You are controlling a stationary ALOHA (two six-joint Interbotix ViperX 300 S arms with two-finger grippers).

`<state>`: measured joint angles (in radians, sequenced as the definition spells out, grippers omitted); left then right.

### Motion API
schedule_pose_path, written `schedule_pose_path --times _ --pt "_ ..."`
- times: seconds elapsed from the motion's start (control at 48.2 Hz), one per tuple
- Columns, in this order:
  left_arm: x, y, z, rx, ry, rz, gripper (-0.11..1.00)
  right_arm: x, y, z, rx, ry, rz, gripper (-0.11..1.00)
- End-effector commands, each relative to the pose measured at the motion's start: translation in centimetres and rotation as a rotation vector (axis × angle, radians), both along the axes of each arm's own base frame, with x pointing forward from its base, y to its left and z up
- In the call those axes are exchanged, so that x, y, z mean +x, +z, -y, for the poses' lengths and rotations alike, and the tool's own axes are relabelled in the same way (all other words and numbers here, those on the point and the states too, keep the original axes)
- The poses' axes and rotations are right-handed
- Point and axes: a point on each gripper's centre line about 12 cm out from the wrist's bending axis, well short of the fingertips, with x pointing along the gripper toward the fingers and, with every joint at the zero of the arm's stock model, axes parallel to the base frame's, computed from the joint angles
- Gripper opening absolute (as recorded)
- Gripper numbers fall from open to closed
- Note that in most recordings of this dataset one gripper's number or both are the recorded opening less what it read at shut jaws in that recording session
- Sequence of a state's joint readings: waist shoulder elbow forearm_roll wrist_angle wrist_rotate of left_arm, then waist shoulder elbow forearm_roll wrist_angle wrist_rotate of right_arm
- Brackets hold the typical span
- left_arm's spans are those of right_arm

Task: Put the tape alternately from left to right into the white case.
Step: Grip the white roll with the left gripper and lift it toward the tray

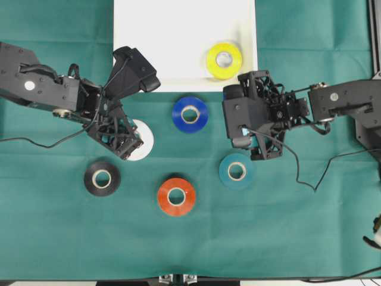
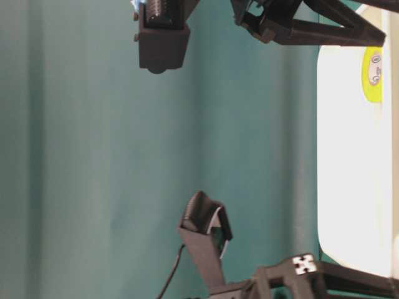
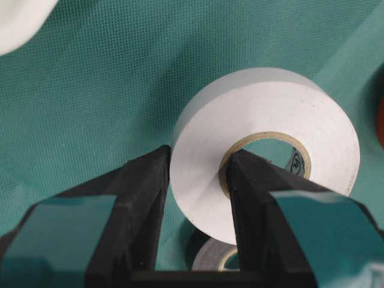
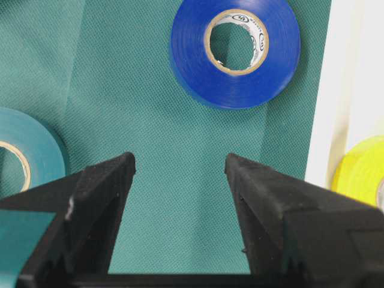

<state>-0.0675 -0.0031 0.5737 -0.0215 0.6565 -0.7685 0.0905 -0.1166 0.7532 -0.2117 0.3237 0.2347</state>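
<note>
A green cloth covers the bench. The left hand is clamped on the white round tape roll; the right hand stands apart. A yellow tape roll lies in the shallow white plastic case.

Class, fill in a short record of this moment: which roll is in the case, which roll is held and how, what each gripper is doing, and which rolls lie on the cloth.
In the white case: yellow roll, near its right front corner
Held: white roll, one of the fingers in its core, the other outside
Left gripper: shut on white roll
Right gripper: open, empty, above bare cloth
On the green cloth: blue roll, teal roll, orange-red roll, black roll
</note>
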Motion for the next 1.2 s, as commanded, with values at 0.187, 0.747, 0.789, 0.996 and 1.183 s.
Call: schedule_pose_path --times 0.187,0.747,0.789,0.996,1.183 --pt "0.4 1.8 -1.0 0.001 0.024 0.04 -0.02 0.3 1.2 -0.1 0.003 0.005 0.041 0.69" --pt "1.2 4.6 -8.9 0.141 -0.063 0.117 -0.02 0.3 1.2 -0.1 0.002 0.006 0.041 0.69" --pt "1.2 4.6 -9.7 0.154 -0.069 0.117 -0.02 0.3 1.1 -0.1 0.002 0.006 0.04 0.69" --pt "0.9 4.0 -13.0 0.214 -0.118 0.097 -0.02 0.3 1.2 -0.1 0.002 0.006 0.041 0.69" --pt "1.6 3.2 -14.7 0.246 -0.135 0.109 -0.02 0.3 1.1 -0.2 0.005 0.008 0.05 0.69"
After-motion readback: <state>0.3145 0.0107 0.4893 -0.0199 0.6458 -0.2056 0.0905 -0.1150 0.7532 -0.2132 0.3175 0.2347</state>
